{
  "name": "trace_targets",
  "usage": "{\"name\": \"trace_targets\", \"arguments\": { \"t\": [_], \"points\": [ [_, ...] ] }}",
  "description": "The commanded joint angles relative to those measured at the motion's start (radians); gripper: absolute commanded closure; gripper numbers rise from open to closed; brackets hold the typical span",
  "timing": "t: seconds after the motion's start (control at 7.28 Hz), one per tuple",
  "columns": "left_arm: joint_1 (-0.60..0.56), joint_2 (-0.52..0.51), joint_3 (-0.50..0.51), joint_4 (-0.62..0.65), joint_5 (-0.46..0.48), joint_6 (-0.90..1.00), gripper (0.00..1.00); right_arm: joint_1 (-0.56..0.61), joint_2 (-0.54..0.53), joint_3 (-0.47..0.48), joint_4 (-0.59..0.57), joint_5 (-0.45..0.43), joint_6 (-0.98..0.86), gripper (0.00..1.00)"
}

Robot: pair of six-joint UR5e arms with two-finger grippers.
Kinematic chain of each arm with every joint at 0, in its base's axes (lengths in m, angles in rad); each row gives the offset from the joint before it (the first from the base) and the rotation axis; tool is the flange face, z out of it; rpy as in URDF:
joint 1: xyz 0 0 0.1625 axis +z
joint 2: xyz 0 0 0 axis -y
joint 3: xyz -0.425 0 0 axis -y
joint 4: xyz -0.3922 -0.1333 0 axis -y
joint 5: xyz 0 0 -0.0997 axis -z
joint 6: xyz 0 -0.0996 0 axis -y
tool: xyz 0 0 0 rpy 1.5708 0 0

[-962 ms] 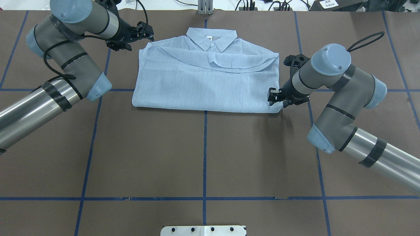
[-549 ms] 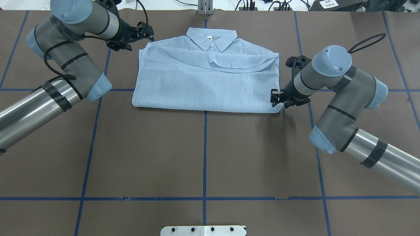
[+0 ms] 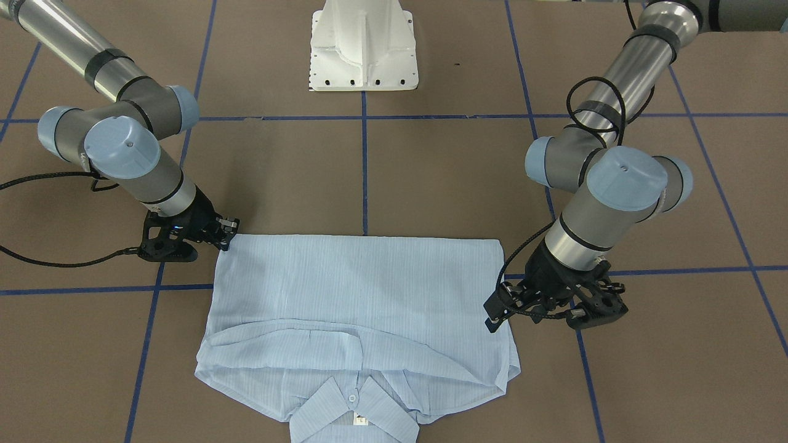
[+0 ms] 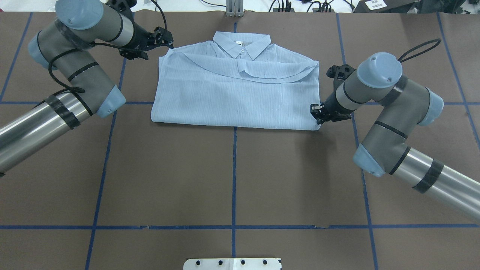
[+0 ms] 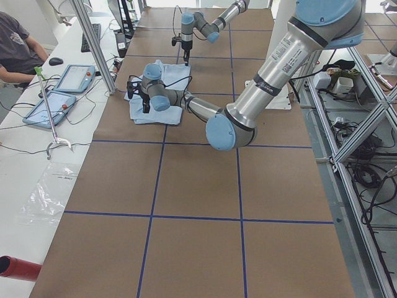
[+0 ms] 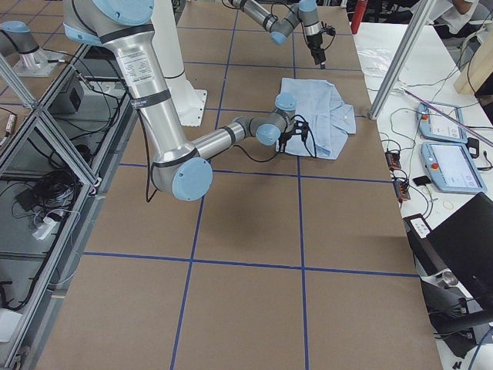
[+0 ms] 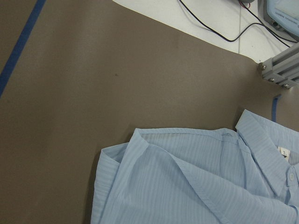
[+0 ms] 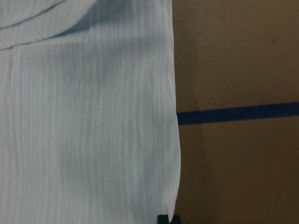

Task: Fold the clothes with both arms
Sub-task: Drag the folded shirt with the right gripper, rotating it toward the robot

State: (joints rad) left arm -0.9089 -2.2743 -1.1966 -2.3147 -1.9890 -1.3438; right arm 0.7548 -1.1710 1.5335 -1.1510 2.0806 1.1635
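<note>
Thin, limp shirt [image 4: 232,97] will drape and slip; pinch its corners. Seen from overhead, the left end effector [image 4: 168,37], fingers apart, sits at its 10 o'clock corner. The right end effector [image 4: 315,112] sits at 4 o'clock; its fingers are nearly closed.

A matte brown table cover [image 4: 168,168], crossed by blue tape grid lines [image 4: 233,176], lies under even, bright light. Alongside runs a long white bench [image 5: 25,161] with 2 grey touchscreen pendants [image 5: 44,108] and slanting aluminium frame posts [image 5: 93,43].

- Desk [image 4: 168,180] — covered in brown paper and split into squares by blue tape lines [image 4: 234,176].
- Light blue shirt [image 4: 232,97] — folded and lying flat, collar toward the edge away from the robot.
- White base plate [image 3: 363,49] on the robot's side.
</note>
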Motion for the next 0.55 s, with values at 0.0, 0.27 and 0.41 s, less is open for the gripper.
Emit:
{"name": "trace_targets", "arguments": {
  "t": [0.0, 0.27, 0.41],
  "points": [
    [-0.001, 0.002, -0.003, 0.004, -0.001, 0.000, 0.02, -0.002, -0.094, 0.139, -0.001, 0.033, 0.043, 1.00],
    [-0.001, 0.025, -0.032, 0.005, -0.001, 0.000, 0.02, -0.047, -0.339, 0.415, 0.001, 0.087, 0.045, 1.00],
    [-0.001, 0.047, -0.055, 0.005, 0.001, 0.000, 0.02, -0.086, -0.443, 0.500, 0.001, 0.088, 0.047, 1.00]
  ]
}}
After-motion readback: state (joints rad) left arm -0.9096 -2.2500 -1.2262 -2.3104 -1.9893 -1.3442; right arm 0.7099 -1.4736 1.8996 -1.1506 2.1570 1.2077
